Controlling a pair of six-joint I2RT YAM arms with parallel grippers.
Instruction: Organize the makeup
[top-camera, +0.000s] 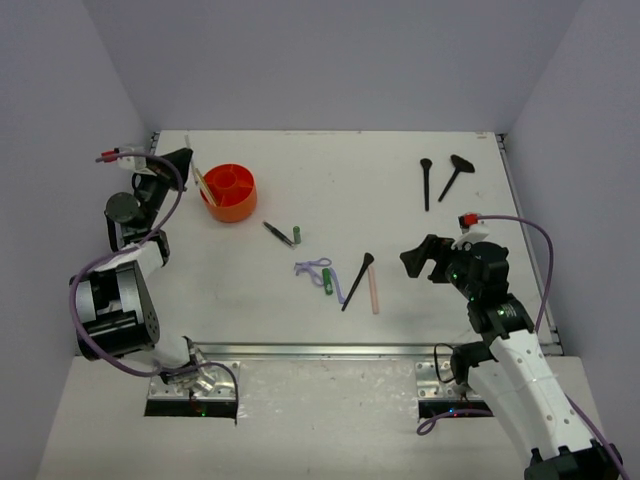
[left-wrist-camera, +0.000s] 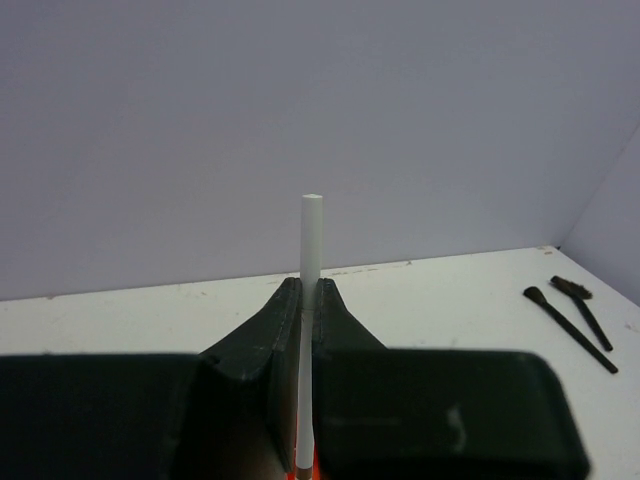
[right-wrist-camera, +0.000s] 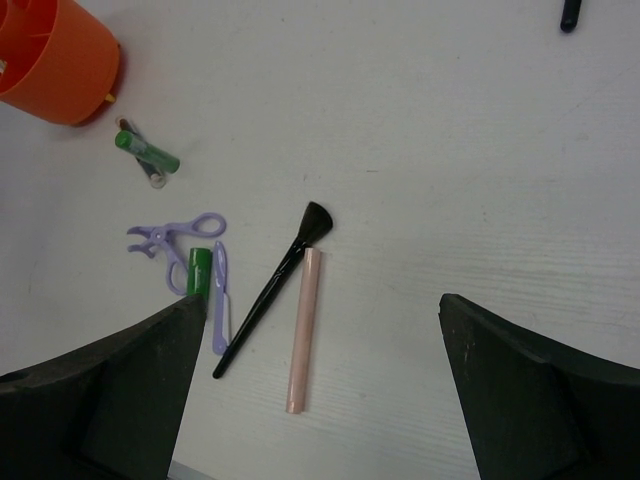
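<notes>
My left gripper (top-camera: 190, 168) is shut on a thin pale stick (top-camera: 204, 187), held upright-tilted at the left rim of the round orange tub (top-camera: 229, 192). In the left wrist view the stick (left-wrist-camera: 311, 250) rises between the closed fingers (left-wrist-camera: 285, 320). My right gripper (top-camera: 425, 258) is open and empty, above the table right of a pink stick (right-wrist-camera: 304, 330), a black brush (right-wrist-camera: 275, 285), a lilac looped tool (right-wrist-camera: 175, 235) and a green tube (right-wrist-camera: 200, 270). A dark pencil (top-camera: 279, 233) and a second green tube (top-camera: 298, 234) lie mid-table. Two black brushes (top-camera: 426, 183) (top-camera: 455, 175) lie at the back right.
The orange tub (right-wrist-camera: 50, 60) has dividers inside. A small lilac blade-like tool (right-wrist-camera: 220, 300) lies beside the green tube. A metal rail (top-camera: 320, 350) runs along the table's near edge. Grey walls close in the back and both sides.
</notes>
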